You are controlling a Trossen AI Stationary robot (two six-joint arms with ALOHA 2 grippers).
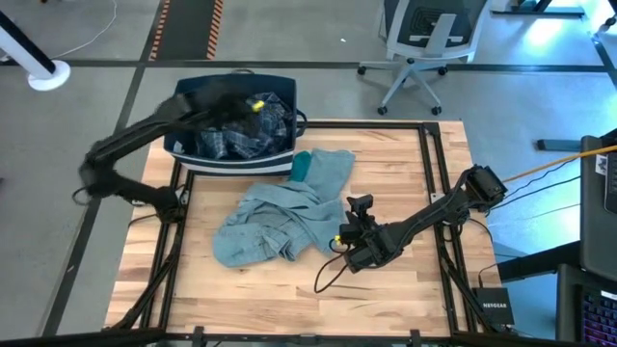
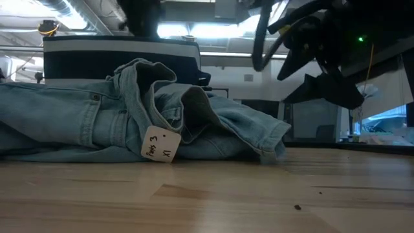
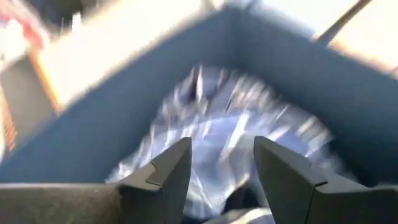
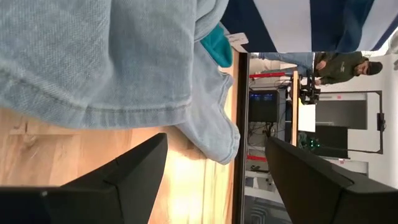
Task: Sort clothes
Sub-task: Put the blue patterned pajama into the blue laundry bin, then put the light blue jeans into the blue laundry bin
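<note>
A light grey-blue denim garment [image 1: 280,217] lies crumpled on the middle of the table, with a paper tag [image 2: 160,144] on it. A teal piece [image 1: 301,164] lies at its far edge, next to the bin, and also shows in the right wrist view [image 4: 219,43]. A blue-white plaid shirt [image 1: 236,135] lies inside the dark blue bin [image 1: 286,94]. My left gripper [image 1: 246,101] is open inside the bin, just over the plaid shirt [image 3: 211,118]. My right gripper [image 1: 345,253] is open and empty, low over the table at the garment's right edge [image 4: 205,130].
The bin stands at the table's far edge, left of centre. A black metal frame [image 1: 434,193] runs around the wooden table top. Bare wood [image 1: 405,164] lies right of the garment and along the near edge. An office chair [image 1: 424,39] stands beyond the table.
</note>
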